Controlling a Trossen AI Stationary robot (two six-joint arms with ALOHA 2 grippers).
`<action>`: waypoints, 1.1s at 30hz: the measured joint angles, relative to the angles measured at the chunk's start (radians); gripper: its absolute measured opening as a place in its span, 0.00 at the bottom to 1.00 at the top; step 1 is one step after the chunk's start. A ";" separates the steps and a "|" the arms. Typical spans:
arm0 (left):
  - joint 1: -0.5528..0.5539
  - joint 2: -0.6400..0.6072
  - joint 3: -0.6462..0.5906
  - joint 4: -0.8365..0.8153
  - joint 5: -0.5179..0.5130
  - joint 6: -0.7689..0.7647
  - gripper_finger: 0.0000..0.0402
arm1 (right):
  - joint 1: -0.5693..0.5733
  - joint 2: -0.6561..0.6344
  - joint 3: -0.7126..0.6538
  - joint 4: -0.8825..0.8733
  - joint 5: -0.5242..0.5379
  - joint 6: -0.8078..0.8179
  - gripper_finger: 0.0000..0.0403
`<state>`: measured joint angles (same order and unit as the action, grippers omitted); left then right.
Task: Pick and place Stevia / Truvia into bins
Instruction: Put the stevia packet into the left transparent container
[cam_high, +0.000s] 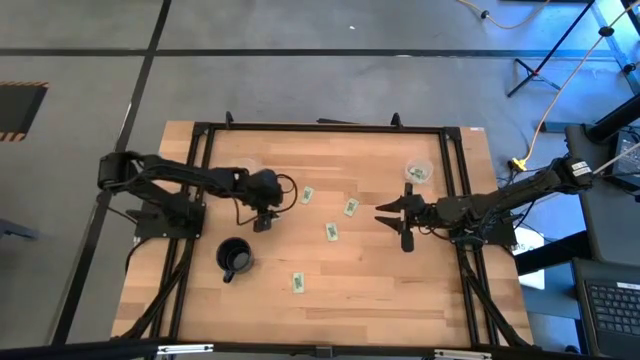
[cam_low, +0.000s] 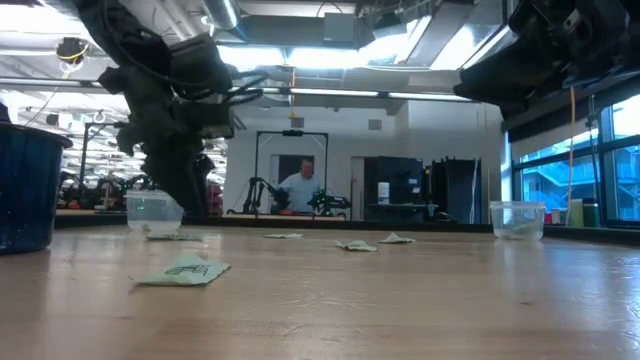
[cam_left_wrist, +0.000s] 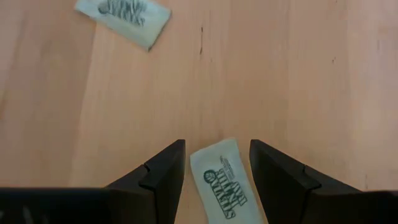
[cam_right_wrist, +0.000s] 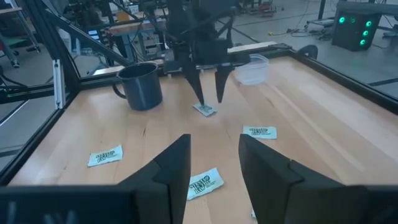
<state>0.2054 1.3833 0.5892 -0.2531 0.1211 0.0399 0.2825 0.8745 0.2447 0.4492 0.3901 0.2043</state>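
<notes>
Several pale green-and-white Stevia sachets lie flat on the wooden table (cam_high: 400, 290): (cam_high: 307, 196), (cam_high: 351, 207), (cam_high: 331, 232), (cam_high: 298, 283). My left gripper (cam_left_wrist: 217, 143) points steeply down, open, with one finger on each side of another sachet (cam_left_wrist: 219, 186), which lies flat on the wood. The right wrist view shows that gripper (cam_right_wrist: 209, 98) right above this sachet (cam_right_wrist: 205, 109). One clear bin (cam_high: 418, 172) at the far right holds a sachet. A second clear bin (cam_low: 153, 210) stands behind the left arm. My right gripper (cam_right_wrist: 214, 149) hovers open near the table's right side, holding nothing.
A black mug (cam_high: 235, 257) stands at the near left, close to the left arm. A black frame rail (cam_high: 320, 127) runs around the table. A person (cam_low: 300, 187) sits far off in the room behind.
</notes>
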 joint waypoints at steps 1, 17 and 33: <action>0.000 0.008 0.000 0.003 0.000 0.000 0.44 | 0.000 0.000 0.000 -0.001 0.000 0.000 0.34; -0.001 0.115 0.004 0.009 -0.061 0.000 0.44 | 0.000 0.000 0.000 -0.007 0.000 -0.004 0.34; 0.000 0.120 0.002 0.007 -0.071 -0.026 0.24 | 0.000 0.000 0.000 -0.018 0.000 -0.031 0.34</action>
<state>0.2058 1.5032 0.5911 -0.2459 0.0502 0.0143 0.2825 0.8745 0.2447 0.4310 0.3901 0.1738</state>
